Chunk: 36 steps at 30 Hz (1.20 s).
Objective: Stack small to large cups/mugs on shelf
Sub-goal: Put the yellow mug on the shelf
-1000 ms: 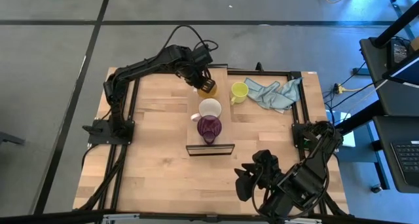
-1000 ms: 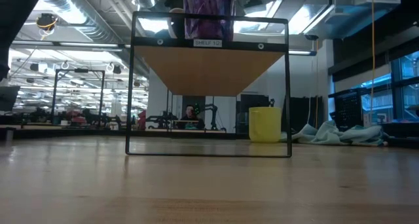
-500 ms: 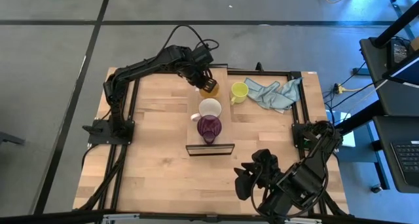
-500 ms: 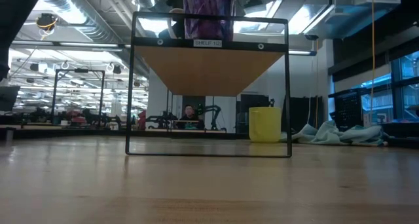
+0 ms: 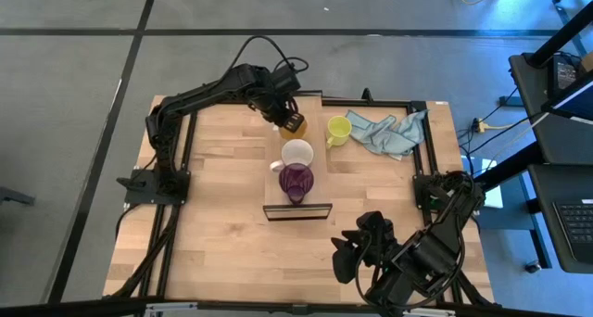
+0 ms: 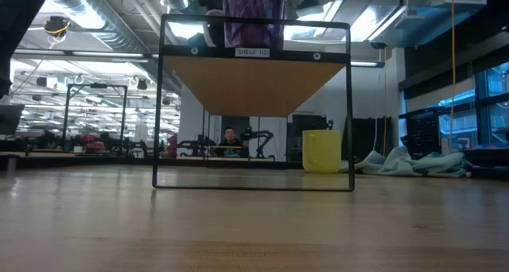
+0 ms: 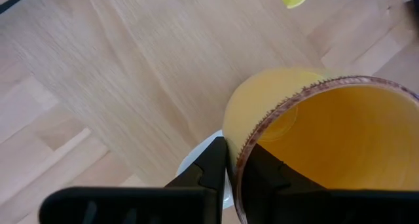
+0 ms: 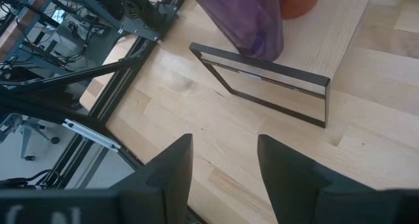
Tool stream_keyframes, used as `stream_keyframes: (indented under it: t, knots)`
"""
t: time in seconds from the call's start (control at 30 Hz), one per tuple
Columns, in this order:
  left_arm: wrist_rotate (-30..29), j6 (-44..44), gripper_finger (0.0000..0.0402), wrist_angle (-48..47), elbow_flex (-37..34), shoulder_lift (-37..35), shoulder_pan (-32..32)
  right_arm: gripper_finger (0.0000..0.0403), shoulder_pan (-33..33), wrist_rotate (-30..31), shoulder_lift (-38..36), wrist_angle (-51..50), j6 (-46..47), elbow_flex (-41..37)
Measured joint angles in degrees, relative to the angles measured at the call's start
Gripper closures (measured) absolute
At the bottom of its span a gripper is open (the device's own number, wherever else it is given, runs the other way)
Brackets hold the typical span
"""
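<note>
The shelf point(image 5: 278, 193) is a narrow light-wood board with a dark frame point(image 5: 297, 211) at its near end. The dark purple mug point(image 5: 296, 181) and the white mug point(image 5: 297, 153) stand on it, one behind the other. The yellow mug point(image 5: 338, 130) stands on the table to the right of the shelf's far end. My left gripper point(image 5: 285, 119) is shut on the orange mug point(image 5: 296, 125) just beyond the white mug. My right gripper point(image 8: 222, 165) is open and empty near the table's front edge, facing the frame point(image 8: 262, 80). My left gripper pinches the orange mug's rim point(image 7: 237, 160), with one finger point(image 7: 211, 166) outside the wall and one finger point(image 7: 265, 175) inside the mug. The fingers come from above. The mug's mouth faces up toward the wrist; whether its base is on the table does not show.
A blue-grey cloth point(image 5: 386, 132) lies crumpled at the far right, beside the yellow mug. Bare wood lies to the left of the shelf and between the frame and the near edge. In the low view the frame point(image 6: 254, 105) stands upright with the purple mug point(image 6: 253, 17) on top.
</note>
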Motion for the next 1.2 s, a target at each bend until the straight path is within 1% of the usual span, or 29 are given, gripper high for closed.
stream_keyframes:
  t: [0.67,1.0,1.1,1.2]
  knots:
    - [0.00,-1.11,0.0372,0.18,0.00,-0.03,-0.33,0.0230,0.00,0.03,0.02,0.00,-0.16,0.00]
    - [-2.67,-1.01,0.0372,0.18,0.00,-0.20,-0.33,0.0230,0.00,0.04,0.02,0.00,-0.56,0.00]
    - [-3.80,0.25,0.0371,1.44,0.00,-0.59,-0.33,0.0230,0.00,0.07,0.02,0.00,-0.80,0.00]
    - [-3.95,0.65,0.0361,1.63,0.00,-0.99,-0.33,0.0230,0.00,0.08,0.02,0.00,-0.82,0.00]
